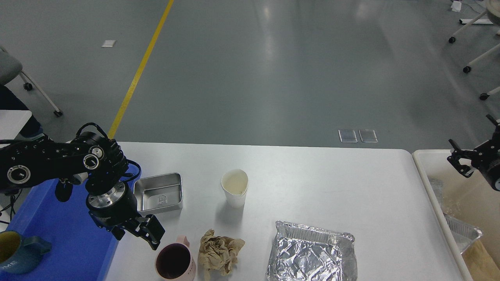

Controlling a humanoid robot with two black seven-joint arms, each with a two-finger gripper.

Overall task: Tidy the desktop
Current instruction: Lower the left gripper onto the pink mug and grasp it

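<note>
The white desktop [320, 183] (grey floor [273, 70] beyond) bears clutter; both claws are wide open.

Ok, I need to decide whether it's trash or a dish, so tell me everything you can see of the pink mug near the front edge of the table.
The pink mug stands upright on the white desktop, near its front edge, its base cut off by the frame. The outside is pale pink, the inside dark; whether it holds anything cannot be told. A small pink handle sticks out at its far right. The crumpled brown paper lies just to its right. The left gripper hangs just above and left of its rim; contact cannot be told.
</note>
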